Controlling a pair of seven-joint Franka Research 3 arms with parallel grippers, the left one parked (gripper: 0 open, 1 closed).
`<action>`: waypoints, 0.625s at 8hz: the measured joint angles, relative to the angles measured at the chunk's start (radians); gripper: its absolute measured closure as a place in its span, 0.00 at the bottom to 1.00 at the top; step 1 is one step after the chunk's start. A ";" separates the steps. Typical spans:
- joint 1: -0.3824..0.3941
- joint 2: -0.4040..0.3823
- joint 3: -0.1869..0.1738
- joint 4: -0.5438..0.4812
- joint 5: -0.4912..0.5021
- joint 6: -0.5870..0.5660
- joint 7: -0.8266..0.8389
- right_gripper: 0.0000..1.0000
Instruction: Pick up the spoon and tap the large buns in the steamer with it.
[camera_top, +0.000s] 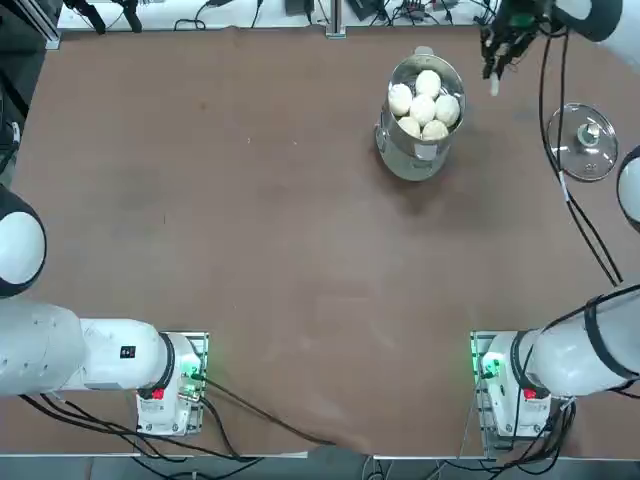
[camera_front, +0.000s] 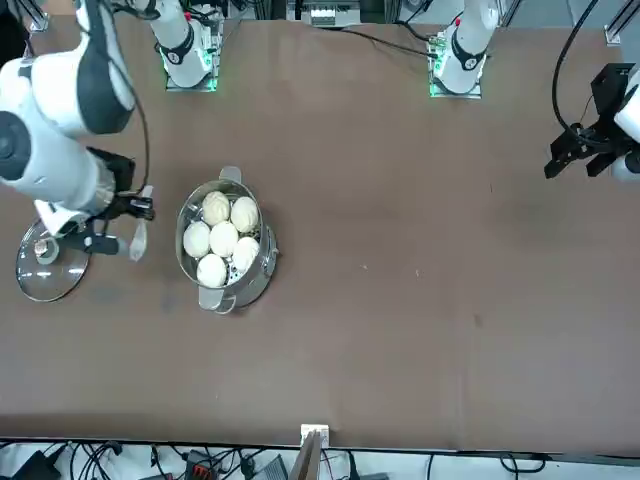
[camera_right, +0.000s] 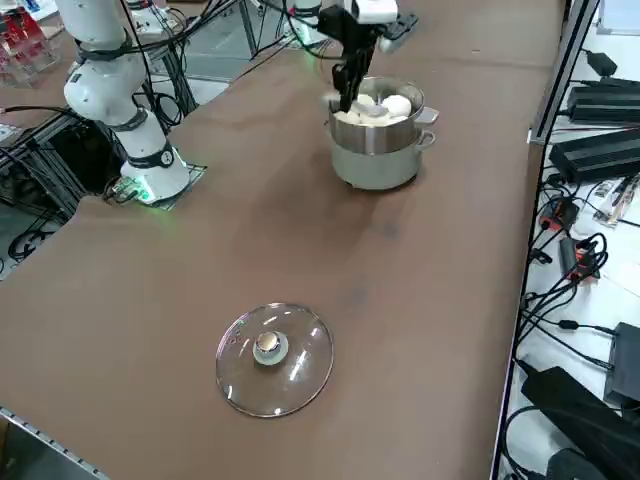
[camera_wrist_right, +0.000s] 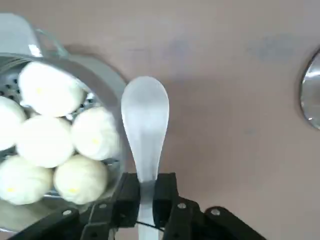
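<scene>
My right gripper (camera_wrist_right: 146, 196) is shut on the handle of the white spoon (camera_wrist_right: 145, 125), whose bowl points away from the fingers. In the top view the right gripper (camera_top: 497, 62) holds the spoon (camera_top: 494, 84) in the air, just right of the steamer (camera_top: 421, 148). The shiny steamer (camera_front: 255, 275) holds several large buns (camera_front: 222, 238), round and white, packed together. The wrist view shows the spoon's bowl hanging beside the steamer's rim (camera_wrist_right: 107, 77), close to the buns (camera_wrist_right: 95, 134), not touching them. From the side, the gripper (camera_right: 347, 85) hangs at the steamer's (camera_right: 378, 160) left edge.
A round glass lid (camera_top: 582, 142) with a metal knob lies flat on the brown table (camera_top: 250, 250), right of the steamer. Cables and power bricks (camera_right: 600, 150) lie beyond the far table edge.
</scene>
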 joint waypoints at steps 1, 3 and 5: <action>0.047 0.006 0.003 0.001 0.014 0.000 0.074 0.83; 0.120 0.026 0.006 0.002 0.060 0.000 0.189 0.83; 0.147 0.067 0.006 0.002 0.107 0.000 0.242 0.83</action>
